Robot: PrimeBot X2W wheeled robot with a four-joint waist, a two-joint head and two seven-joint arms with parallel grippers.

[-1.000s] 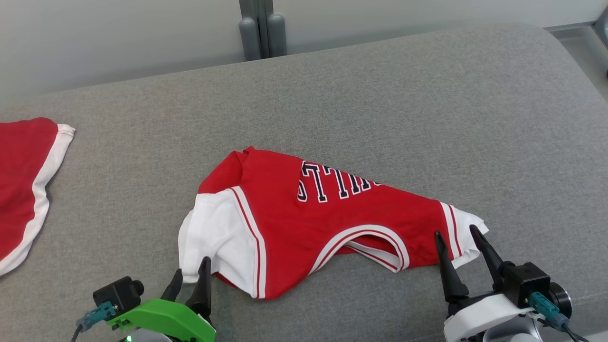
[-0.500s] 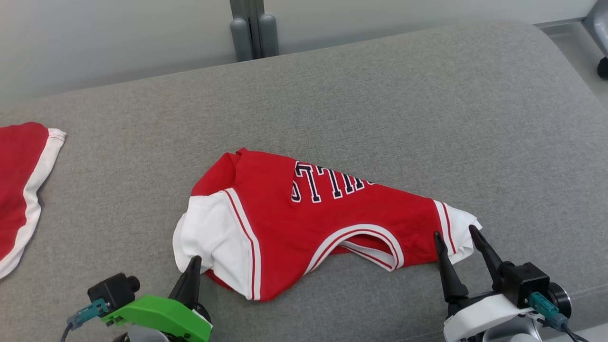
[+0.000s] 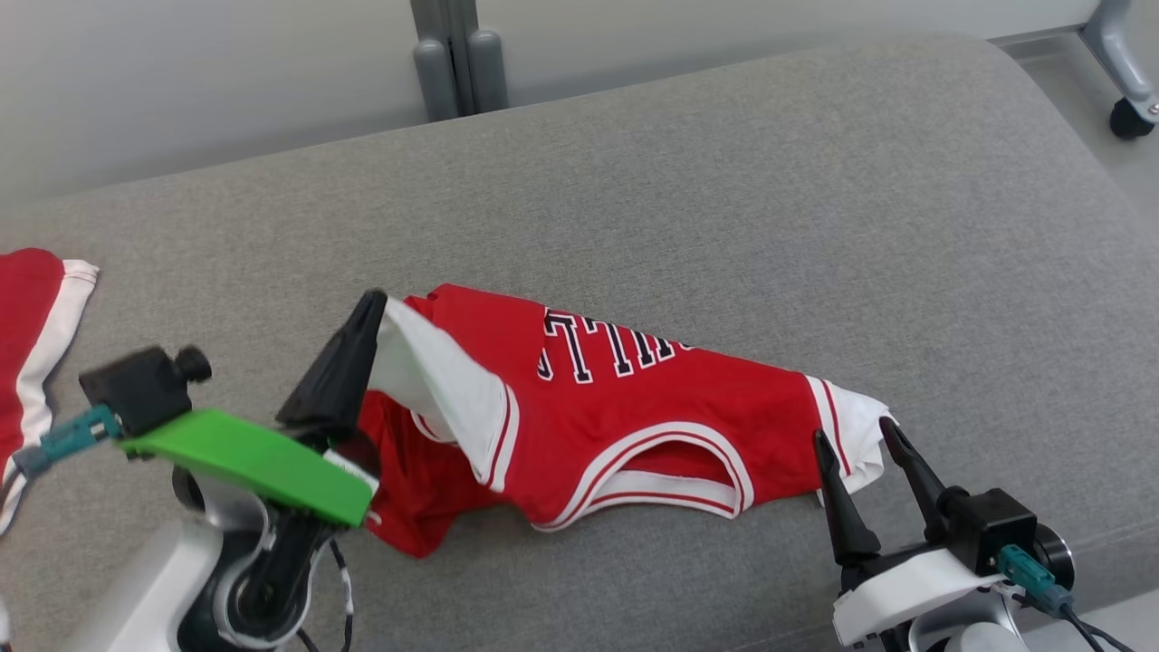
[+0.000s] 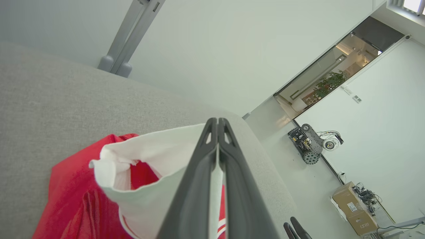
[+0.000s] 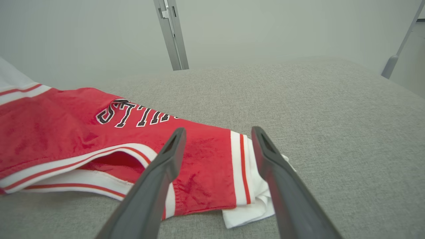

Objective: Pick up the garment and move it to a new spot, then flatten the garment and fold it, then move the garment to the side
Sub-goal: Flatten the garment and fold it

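The garment (image 3: pixel 634 407) is a red jersey with white sleeves and dark lettering, lying crumpled on the grey cushioned surface (image 3: pixel 724 181). My left gripper (image 3: pixel 371 303) is shut on its white left sleeve (image 3: pixel 435 376) and holds that sleeve raised off the surface. The left wrist view has the fingers (image 4: pixel 217 121) pressed together on the white cloth (image 4: pixel 156 149), with the red body (image 4: pixel 76 199) hanging below. My right gripper (image 3: pixel 853 433) is open, its fingers either side of the right white sleeve (image 5: pixel 252 186). In the right wrist view the gripper (image 5: pixel 218 131) hovers just over the jersey (image 5: pixel 66 132).
Another red cloth with white trim (image 3: pixel 27 344) lies at the far left edge. A grey post (image 3: pixel 448 63) stands behind the surface. A caster wheel (image 3: pixel 1127 118) sits on the floor at the far right. A small wheeled robot (image 4: pixel 310 146) and cardboard boxes (image 4: pixel 352 205) stand on the floor beyond.
My left gripper has shut on the white sleeve and lifted it up and away from the front edge. The right gripper stays open in place. The camera has turned slightly.
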